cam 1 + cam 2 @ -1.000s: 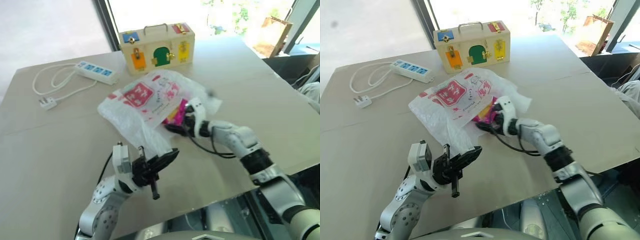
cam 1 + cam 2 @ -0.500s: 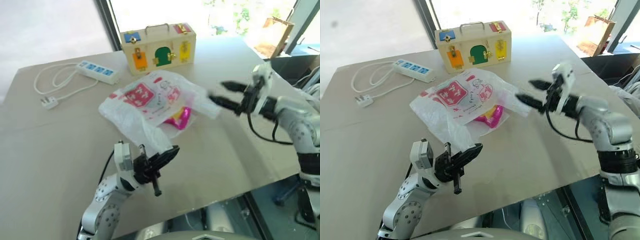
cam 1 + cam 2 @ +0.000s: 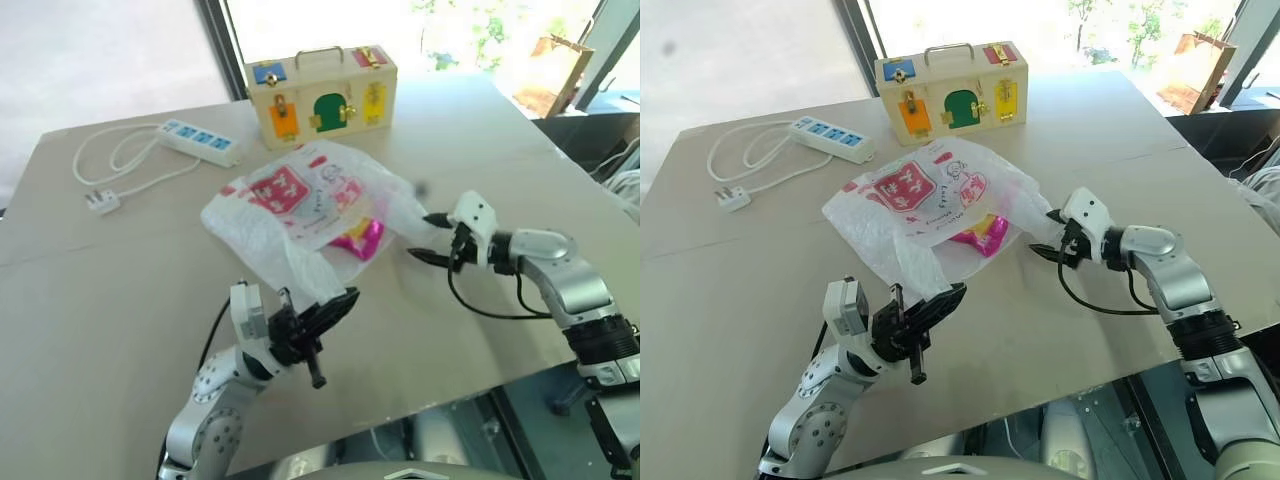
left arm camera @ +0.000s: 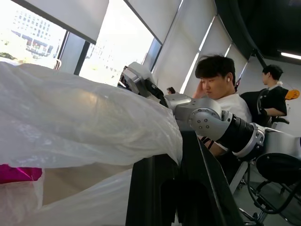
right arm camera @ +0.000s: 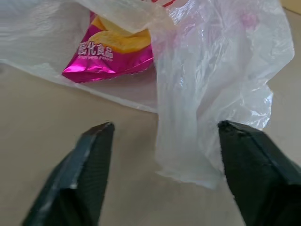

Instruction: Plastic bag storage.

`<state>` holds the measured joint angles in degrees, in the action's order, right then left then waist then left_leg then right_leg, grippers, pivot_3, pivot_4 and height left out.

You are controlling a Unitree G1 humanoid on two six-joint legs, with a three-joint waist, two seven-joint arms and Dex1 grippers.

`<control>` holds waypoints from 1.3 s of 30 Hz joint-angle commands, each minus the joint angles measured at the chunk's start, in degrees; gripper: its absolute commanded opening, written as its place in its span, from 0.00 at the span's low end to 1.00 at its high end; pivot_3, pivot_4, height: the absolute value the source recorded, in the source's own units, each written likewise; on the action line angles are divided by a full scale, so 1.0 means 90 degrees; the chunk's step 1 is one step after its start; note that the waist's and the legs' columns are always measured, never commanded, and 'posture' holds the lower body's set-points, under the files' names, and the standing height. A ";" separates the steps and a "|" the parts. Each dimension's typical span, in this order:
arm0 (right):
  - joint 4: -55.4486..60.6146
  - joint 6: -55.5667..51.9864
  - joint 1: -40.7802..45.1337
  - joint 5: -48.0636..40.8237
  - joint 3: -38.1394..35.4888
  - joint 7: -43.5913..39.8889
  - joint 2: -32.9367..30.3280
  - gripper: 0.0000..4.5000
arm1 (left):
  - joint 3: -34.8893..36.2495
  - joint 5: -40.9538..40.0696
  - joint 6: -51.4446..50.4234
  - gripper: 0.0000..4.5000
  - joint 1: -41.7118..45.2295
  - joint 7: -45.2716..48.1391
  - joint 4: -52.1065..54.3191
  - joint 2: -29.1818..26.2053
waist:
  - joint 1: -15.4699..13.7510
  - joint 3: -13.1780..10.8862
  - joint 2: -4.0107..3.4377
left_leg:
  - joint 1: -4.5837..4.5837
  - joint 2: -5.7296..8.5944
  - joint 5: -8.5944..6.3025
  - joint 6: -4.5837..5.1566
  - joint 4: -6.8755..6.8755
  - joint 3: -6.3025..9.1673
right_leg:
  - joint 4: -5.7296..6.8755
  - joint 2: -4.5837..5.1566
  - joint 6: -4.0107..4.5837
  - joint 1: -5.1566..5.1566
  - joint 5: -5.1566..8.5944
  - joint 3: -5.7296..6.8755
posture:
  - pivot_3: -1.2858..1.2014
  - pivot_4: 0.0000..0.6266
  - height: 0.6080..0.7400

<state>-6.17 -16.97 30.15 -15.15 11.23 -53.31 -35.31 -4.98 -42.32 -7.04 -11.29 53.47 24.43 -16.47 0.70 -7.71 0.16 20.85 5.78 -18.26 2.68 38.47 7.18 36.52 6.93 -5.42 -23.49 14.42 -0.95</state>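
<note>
Pink chip packet [image 5: 113, 52]: one line of white Chinese characters across its face, reading roughly "悠化食品", set under a picture of yellow chips. White plastic bag [image 3: 915, 205]: red printed logo panel with large white characters, plus smaller red print and a line drawing beside it, none of it legible. No other lettering, number or sign can be read.

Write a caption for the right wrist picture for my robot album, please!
Open right gripper reaches for a loose flap of the plastic bag, pink chip packet peeking out.
</note>
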 commanded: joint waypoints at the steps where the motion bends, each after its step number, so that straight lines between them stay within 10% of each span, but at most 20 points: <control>1: 0.0049 0.0062 0.0074 0.0036 -0.0105 -0.0150 0.0037 0.40 | 0.0015 0.0005 0.0090 0.00 0.0007 0.0001 0.0166 0.0028 | -0.0002 0.0000 0.0000 | 0.0000 0.0000 0.0000 0.0000 0.0000 0.0000 | -0.0001 0.0000 0.0000 0.0000 0.0000 0.0000 | 0.52 0.24 1.00; 5: -0.0217 0.0336 0.0196 0.0427 0.0070 -0.0125 0.0133 0.01 | -0.0013 0.0039 0.0122 0.00 -0.0007 -0.0009 0.0155 0.0055 | -0.0001 0.0000 0.0000 | -0.0001 0.0000 0.0000 0.0000 -0.0001 0.0000 | 0.0000 -0.0001 0.0000 0.0000 0.0000 0.0001 | 0.52 0.24 1.00; 11: -0.0265 0.0131 0.0296 0.0371 -0.0060 -0.0284 0.0320 0.01 | 0.0041 0.0053 0.0150 0.00 -0.0052 0.0029 0.0138 0.0052 | 0.0002 0.0000 0.0000 | 0.0000 0.0000 0.0000 0.0000 0.0000 -0.0001 | 0.0000 0.0000 0.0000 -0.0001 0.0000 0.0000 | 0.52 0.24 1.00; 19: 0.0307 -0.4229 0.1554 -0.4158 -0.2878 0.0750 0.1266 0.01 | 0.0665 -0.0776 -0.0680 0.00 0.0546 -0.0682 0.0403 -0.0246 | -0.0011 -0.0015 -0.0005 | 0.0002 -0.0004 0.0000 0.0000 0.0002 0.0009 | 0.0005 -0.0002 0.0002 0.0000 -0.0001 0.0002 | 0.52 0.24 1.00; 25: -0.1758 -0.4636 0.3637 -0.6989 -0.5301 0.3109 0.1647 0.01 | 0.2041 -0.2514 -0.1458 0.00 0.3472 -0.1878 0.0154 -0.1019 | -0.0048 -0.0027 0.0018 | 0.0025 0.0005 0.0001 -0.0002 0.0027 0.0044 | 0.0013 -0.0002 0.0006 -0.0005 -0.0003 0.0036 | 0.52 0.24 1.00; 33: -0.2431 -0.4110 0.4535 -0.7446 -0.5822 0.4010 0.1508 0.01 | 0.2956 -0.3387 -0.2182 0.00 0.6353 -0.3519 -0.1580 -0.1432 | 0.0172 -0.0032 0.0020 | 0.0055 0.0036 -0.0006 0.0010 0.0077 0.0082 | 0.0035 0.0013 0.0006 -0.0019 -0.0004 0.0057 | 0.52 0.24 1.00; 39: -0.2091 -0.3992 0.4266 -0.7190 -0.5517 0.3939 0.1593 0.01 | 0.3013 -0.2673 -0.2061 0.00 0.6740 -0.3268 -0.2499 -0.1565 | 0.0374 -0.0034 0.0016 | 0.0071 0.0036 -0.0006 0.0010 0.0083 0.0099 | 0.0036 0.0012 0.0006 -0.0035 -0.0004 0.0066 | 0.52 0.24 1.00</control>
<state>-28.21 -53.54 68.18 -79.37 -38.68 -17.15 -20.53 19.89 -67.60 -27.13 47.79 22.93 2.19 -29.51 4.06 -8.01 0.31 21.49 6.10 -18.31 2.77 39.23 8.09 36.84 7.03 -5.37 -23.80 14.38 -0.37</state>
